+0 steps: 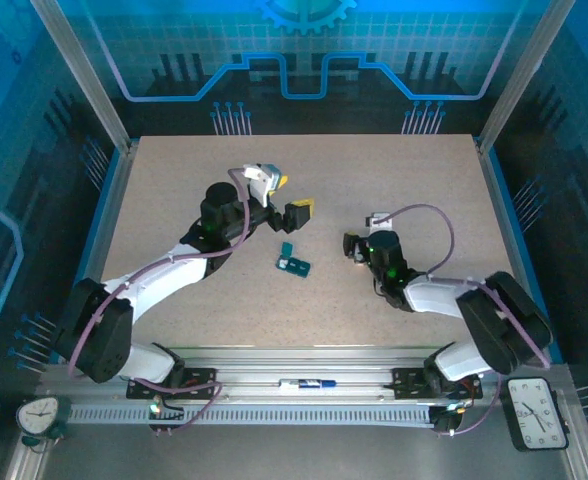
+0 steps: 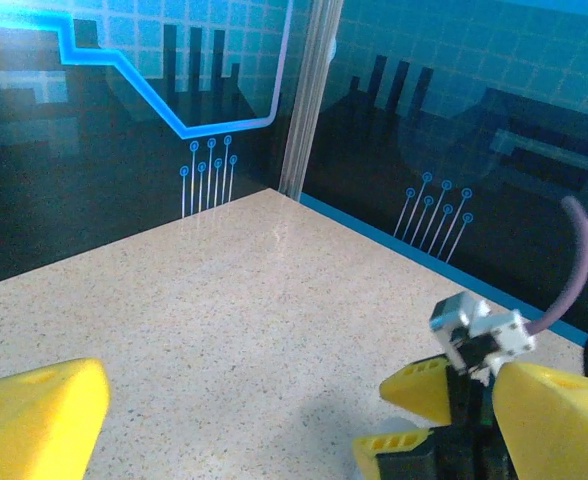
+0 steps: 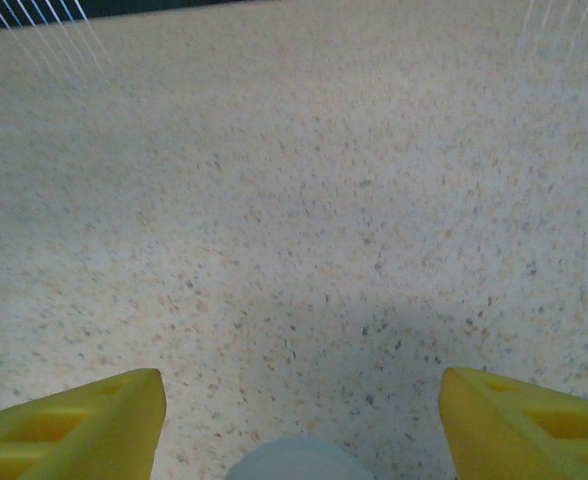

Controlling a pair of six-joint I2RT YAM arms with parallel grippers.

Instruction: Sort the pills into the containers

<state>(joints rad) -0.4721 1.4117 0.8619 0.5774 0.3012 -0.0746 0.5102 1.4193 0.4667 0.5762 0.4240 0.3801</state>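
The teal-green containers lie as a short strip on the speckled table, near the middle. My left gripper hangs open well above and behind them; its yellow fingers stand far apart around bare table. My right gripper is low over the table to the right of the containers and open. A pale blue-grey rounded thing, perhaps a pill, lies between its fingers and touches neither. The left wrist view catches the right gripper from the side.
Aluminium posts and dark blue walls close the table at the back and sides. A rail with a small blue-and-white pen-like thing runs along the near edge. Clocks stand at both near corners.
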